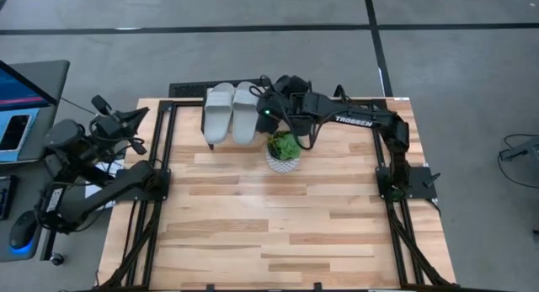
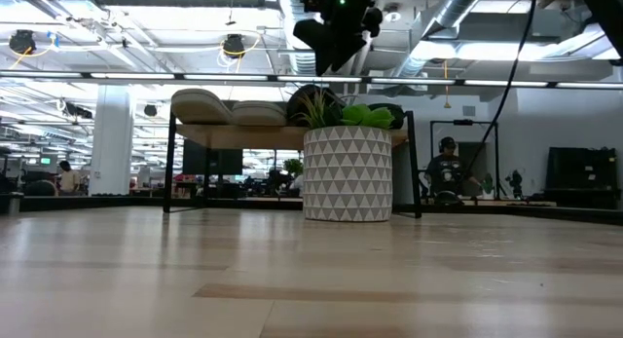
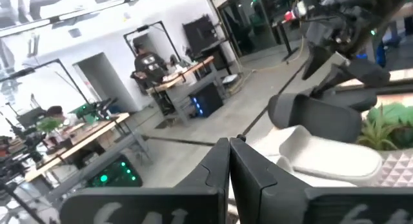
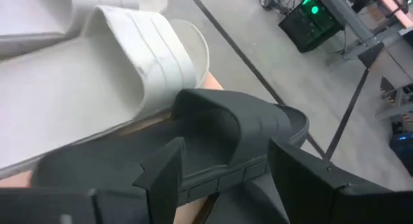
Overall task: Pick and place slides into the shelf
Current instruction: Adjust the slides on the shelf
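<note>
R. gripper (image 4: 222,179), fingers spread, hangs over black slide (image 4: 239,130) on far shelf (image 2: 282,135), beside grey pair (image 1: 232,111); L. gripper (image 3: 230,179) closed, idle at left.

Two light grey slides (image 1: 231,112) and black slides (image 4: 213,143) lie side by side atop the shelf (image 2: 243,133).

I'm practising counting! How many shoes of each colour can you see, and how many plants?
Grey slides: 2
Black slides: 2
Potted plants: 1
Total: 5
</note>
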